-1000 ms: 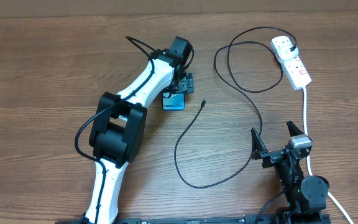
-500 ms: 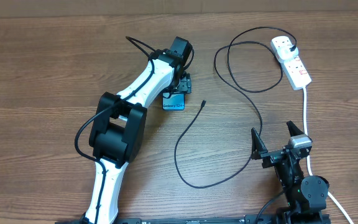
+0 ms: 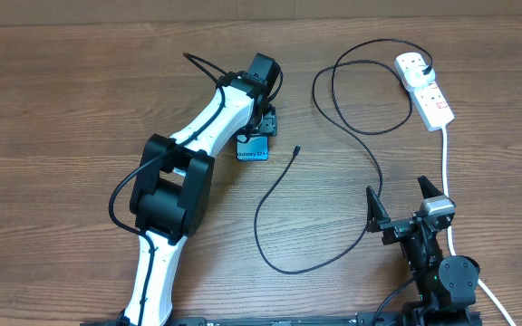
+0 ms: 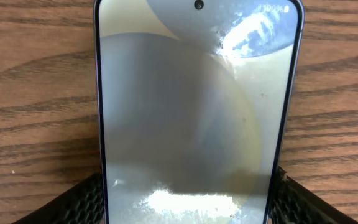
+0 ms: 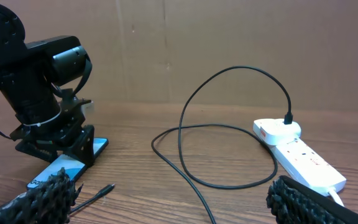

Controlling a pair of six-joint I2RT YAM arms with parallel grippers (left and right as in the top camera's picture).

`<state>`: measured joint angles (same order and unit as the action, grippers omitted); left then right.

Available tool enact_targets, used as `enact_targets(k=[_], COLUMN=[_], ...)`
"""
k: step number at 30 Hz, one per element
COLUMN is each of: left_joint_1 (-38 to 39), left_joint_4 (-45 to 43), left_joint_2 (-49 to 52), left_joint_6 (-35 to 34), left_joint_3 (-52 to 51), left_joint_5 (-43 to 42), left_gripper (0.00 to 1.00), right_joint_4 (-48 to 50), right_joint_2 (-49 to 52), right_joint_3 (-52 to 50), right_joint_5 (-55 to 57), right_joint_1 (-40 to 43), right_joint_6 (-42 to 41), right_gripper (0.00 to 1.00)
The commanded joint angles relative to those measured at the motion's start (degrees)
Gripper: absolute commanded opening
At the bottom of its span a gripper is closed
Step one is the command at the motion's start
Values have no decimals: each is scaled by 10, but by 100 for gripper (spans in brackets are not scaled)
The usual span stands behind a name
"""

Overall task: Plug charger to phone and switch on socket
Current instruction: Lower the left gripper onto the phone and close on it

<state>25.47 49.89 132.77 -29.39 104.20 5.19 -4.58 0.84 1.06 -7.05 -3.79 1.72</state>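
One phone (image 3: 254, 150) lies flat on the table (image 3: 62, 109), toward 11 o'clock from centre. It sits between the two fingers of the left pincer (image 4: 191, 199); whether they pinch its edges I cannot tell. One charger (image 3: 256, 222) loops across the table. Its connector tip (image 3: 296, 150) lies at the phone's 3 o'clock, apart from it. Its plug sits in the one socket (image 3: 431, 95) at 2 o'clock. The right pincer (image 3: 401, 201), at 4 o'clock, is spread and holds nothing.

There's the left arm stretched far forward, left gripper (image 3: 263, 125) pointing straight down, fingers (image 4: 86, 199) set apart. The right arm sits tucked near its base, right gripper (image 3: 395, 186) gaping wide.
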Motion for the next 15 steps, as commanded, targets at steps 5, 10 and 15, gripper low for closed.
enact_targets(k=[5,10,15], left_joint_1=[2,2,1], left_joint_4=[1,2,3], left_joint_2=[20,20,19], left_joint_6=[6,6,0], left_joint_3=[-22,-22,-21], left_joint_5=[-8,-8,-10], left_gripper=[73,74,77], right_joint_4=[2,2,2], right_joint_2=[-7,-7,-7], right_joint_3=[-6,-6,-6], right_joint_5=[4,4,4], right_joint_1=[-3,-3,-3], right_joint_6=[1,1,1], right_gripper=[100,100,100])
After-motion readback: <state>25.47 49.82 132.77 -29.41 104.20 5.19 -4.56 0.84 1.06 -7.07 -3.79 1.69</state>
